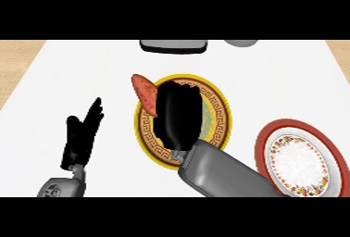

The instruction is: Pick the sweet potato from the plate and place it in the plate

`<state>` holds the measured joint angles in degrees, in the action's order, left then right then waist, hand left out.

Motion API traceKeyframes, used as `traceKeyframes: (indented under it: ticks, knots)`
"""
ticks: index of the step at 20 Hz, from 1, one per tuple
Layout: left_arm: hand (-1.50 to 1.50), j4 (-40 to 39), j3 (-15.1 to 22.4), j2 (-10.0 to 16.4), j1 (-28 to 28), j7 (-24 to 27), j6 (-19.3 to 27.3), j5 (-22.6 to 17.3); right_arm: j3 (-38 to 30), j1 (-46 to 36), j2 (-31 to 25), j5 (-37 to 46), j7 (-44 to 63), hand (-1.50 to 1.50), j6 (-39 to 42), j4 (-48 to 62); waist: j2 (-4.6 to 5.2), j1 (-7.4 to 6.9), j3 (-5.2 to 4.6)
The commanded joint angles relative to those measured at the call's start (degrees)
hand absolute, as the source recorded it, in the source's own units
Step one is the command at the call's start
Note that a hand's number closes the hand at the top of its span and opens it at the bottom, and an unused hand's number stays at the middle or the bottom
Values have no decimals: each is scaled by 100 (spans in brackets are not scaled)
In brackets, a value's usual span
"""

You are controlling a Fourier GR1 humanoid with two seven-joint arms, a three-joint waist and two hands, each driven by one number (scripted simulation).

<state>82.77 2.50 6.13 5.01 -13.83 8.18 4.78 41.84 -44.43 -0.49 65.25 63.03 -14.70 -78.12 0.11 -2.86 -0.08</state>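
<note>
Orange sweet potato [144, 94] lay across the yellow-rimmed plate's [222, 115] left rim. Your right robot hand [176, 115] hovered over that plate, fingers straight, holding nothing; closing off-centre could have rolled it onto the counter [82, 69].

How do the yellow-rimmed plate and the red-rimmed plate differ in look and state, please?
The yellow-rimmed plate has a brown key-pattern band; the red-rimmed plate has a flowered band round a white centre. The yellow-rimmed plate bears the sweet potato at its left rim and lies partly under the right hand; the red-rimmed plate, to its right, has neither on or over it. Both are round.
</note>
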Motion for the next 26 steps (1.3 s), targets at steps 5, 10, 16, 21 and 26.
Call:
traceKeyframes:
  ticks: [5, 10, 16, 21, 26]
  knots:
    - [0, 81, -52, -11, -223, 67, -55, -73, -44, -669, 47, -582, 850, 150, -595, 1154, 13, 73, 4]
    - [0, 186, -85, 66, -392, 126, -38, -5, -540, -189, 47, -1142, -199, 150, -696, 1932, 22, 128, 8]
    - [0, 172, -8, -77, -174, 63, 67, 82, -676, 89, 48, -2558, -1061, 150, -527, 2347, 35, 127, 11]
    - [0, -12, -262, 75, -59, 139, -95, -81, -1098, -58, 49, -2907, -1621, -150, 289, 2691, 1, 239, 8]
    - [0, -357, -361, 55, -5, 320, -36, -33, -1064, 432, -79, -3091, -2800, -150, -286, 2147, -2, 294, 8]
